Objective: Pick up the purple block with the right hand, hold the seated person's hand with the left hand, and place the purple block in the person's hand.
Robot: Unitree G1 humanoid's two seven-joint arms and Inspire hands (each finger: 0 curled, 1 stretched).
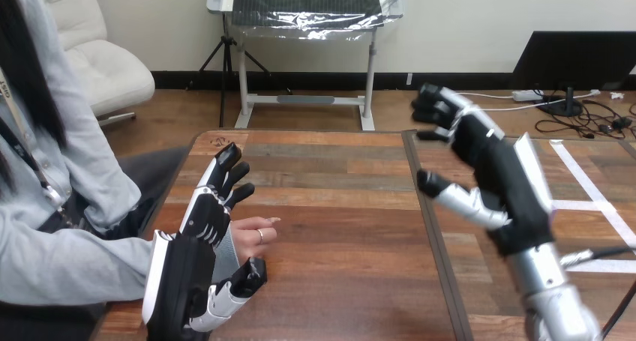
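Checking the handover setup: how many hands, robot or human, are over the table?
3. The robot's black-and-white left hand at the left edge of the wooden table; the person's hand beside it; the robot's right hand raised at right. Another may be hidden.

This is looking like a robotics lab or test space, not a home. Two machine arms are reaching over a plain wooden table (337, 228), each ending in a black-and-white jointed hand: the left hand (196, 240) and the right hand (491, 165). Strips of white tape (592, 185) are marking lines on the table's right part. A person is sitting at the left side, the person's hand (255, 232) lying just beside the left hand.
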